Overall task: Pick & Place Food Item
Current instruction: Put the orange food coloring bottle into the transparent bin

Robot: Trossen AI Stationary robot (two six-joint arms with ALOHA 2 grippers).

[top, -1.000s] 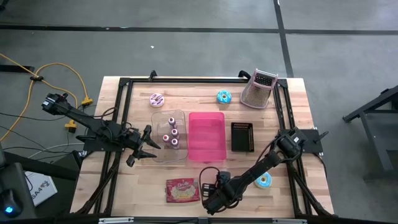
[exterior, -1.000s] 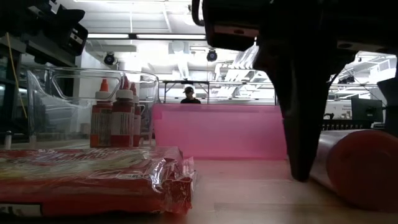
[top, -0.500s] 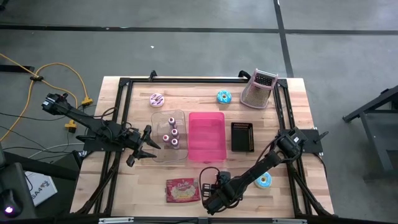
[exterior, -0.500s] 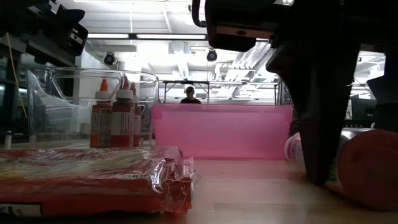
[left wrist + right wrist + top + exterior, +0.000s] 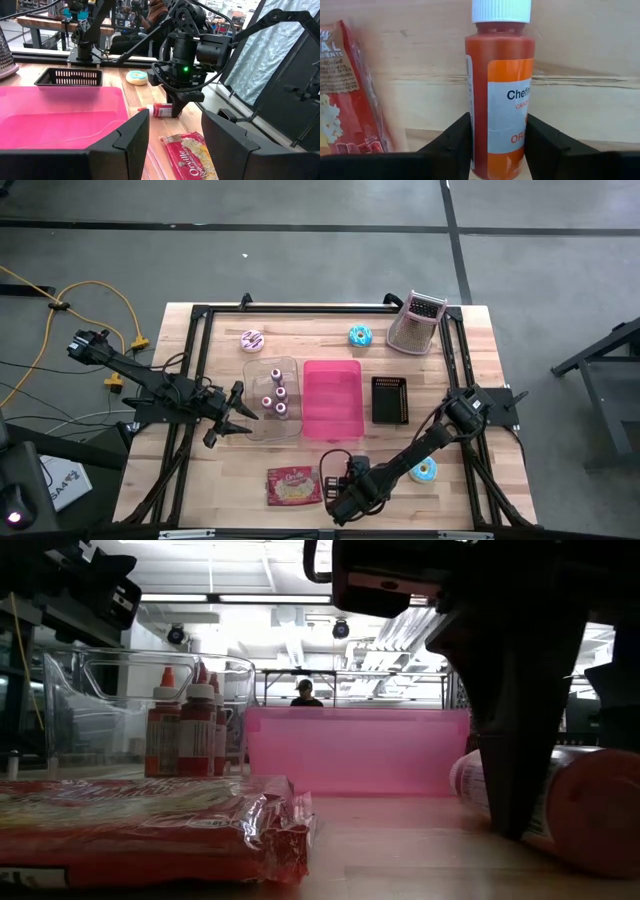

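An orange sauce bottle [image 5: 499, 95] with a white cap [image 5: 500, 10] lies on its side on the wooden table near the near edge, next to a red popcorn bag [image 5: 293, 486]. My right gripper [image 5: 342, 482] stands over the bottle, shut on it. The bottle also shows in the left wrist view [image 5: 161, 110]. My left gripper [image 5: 236, 416] is open and empty at the table's left, beside the clear bin [image 5: 258, 415] that holds several small bottles. My right gripper pinches the bottle's body at its label [image 5: 481, 135] between its two fingers, one on each long side. The fingers [image 5: 515, 780] point down from above and lie across the bottle. The bottle lies on the table, its cap end sticking out past the fingers.
A pink bin [image 5: 332, 398] stands mid-table with a black basket [image 5: 390, 400] to its right. A blue donut [image 5: 424, 471] lies right of my right gripper. A pink donut [image 5: 252, 340], another blue donut [image 5: 360, 335] and a grater [image 5: 417, 322] sit at the far edge.
My right gripper has closed its fingers on both sides of the bottle. In the low view the bottle's end now shows on the left of the finger.
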